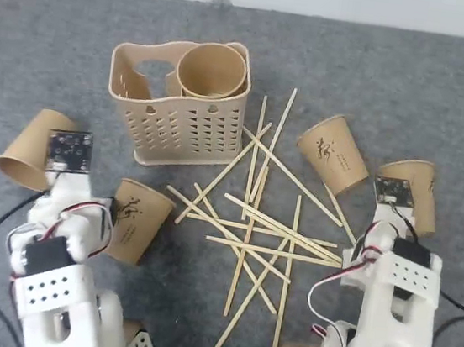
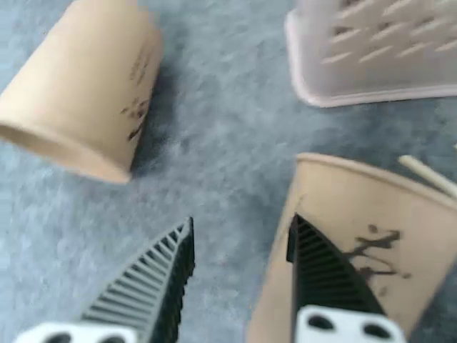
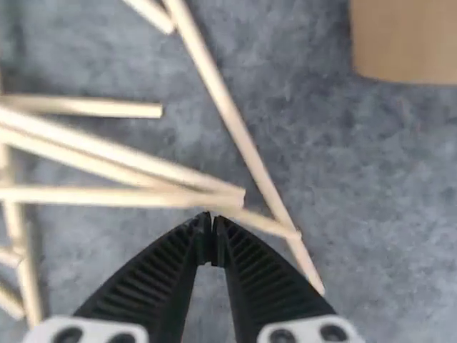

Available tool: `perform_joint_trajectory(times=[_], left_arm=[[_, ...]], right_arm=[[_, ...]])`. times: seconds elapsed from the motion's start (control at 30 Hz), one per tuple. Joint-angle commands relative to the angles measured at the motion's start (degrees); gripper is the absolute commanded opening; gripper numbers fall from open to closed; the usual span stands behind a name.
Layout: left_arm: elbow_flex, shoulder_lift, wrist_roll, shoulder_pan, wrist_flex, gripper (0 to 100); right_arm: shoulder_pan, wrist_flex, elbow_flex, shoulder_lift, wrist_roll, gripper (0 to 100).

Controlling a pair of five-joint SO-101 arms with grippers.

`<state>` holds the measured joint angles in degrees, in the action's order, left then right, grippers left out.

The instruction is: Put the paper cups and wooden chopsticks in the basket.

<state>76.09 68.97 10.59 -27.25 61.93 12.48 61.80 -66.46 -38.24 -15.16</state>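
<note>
the left gripper [image 2: 241, 223] stood open, one finger over the nearest cup [image 2: 371, 214], which lay on its side just beside it, mouth toward the basket [image 1: 179, 125]. the right gripper [image 3: 213, 220] was closed, tips by the chopsticks [image 3: 128, 168].

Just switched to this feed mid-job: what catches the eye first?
A tangle of wooden chopsticks sprawls across the middle of the high view. Behind it stands the basket with one paper cup upright inside; four tipped cups lie to either side of the pile.
</note>
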Motion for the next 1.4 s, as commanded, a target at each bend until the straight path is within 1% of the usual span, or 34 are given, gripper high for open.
perform_joint_trajectory(times=[0.0,0.13,0.23,0.3,0.37,0.5,0.57,0.7,0.77,0.9,1.13,1.23,1.37], left_arm=[[-5.1,0.6,-0.4,-7.9,3.3,21],[-7.2,0.2,0.2,-14.9,3.3,21],[-7.3,0.2,1.8,-17.8,-1.4,21],[-6.9,0.2,1.8,-18.8,-5.5,21],[-6.9,0.1,1.9,-19.4,-7.6,21],[-7.1,0.1,1.7,-19.3,-10.8,21],[-6.7,0.1,1.4,-19.0,-13.9,21],[-4.4,-1.5,-4.7,-16.8,-20.5,21],[-4.3,-4.6,-6.6,-15.5,-21.5,21],[-4.5,-12.3,-7.2,-13.5,-22.1,21],[-4.5,-25.2,-7.3,-13.5,-33.9,21],[-5.0,-29.3,-7.3,-13.5,-37.5,21],[-8.6,-34.9,-7.4,-13.2,-39.9,21]], right_arm=[[1.8,-2.2,-0.8,-3.0,-0.7,0.7],[1.7,-2.2,-3.2,-4.7,-4.1,0.7],[1.7,-2.2,-3.6,-6.1,-4.7,0.7],[1.7,-2.2,-3.8,-6.5,-4.7,0.7],[1.7,-2.2,-4.3,-7.3,-4.7,0.7],[1.8,-2.2,-4.6,-8.6,-4.8,0.7],[2.0,-2.0,-4.6,-8.8,-4.8,0.7],[1.8,0.7,-4.5,-9.6,-9.0,0.7],[2.0,1.0,-4.6,-10.5,-9.6,0.7],[1.8,1.0,-5.9,-12.7,-9.8,0.7],[1.7,1.1,-8.8,-19.4,-9.9,0.7],[1.6,2.1,-9.9,-22.7,-10.0,0.7],[1.6,2.6,-12.0,-27.7,-10.1,0.7]])
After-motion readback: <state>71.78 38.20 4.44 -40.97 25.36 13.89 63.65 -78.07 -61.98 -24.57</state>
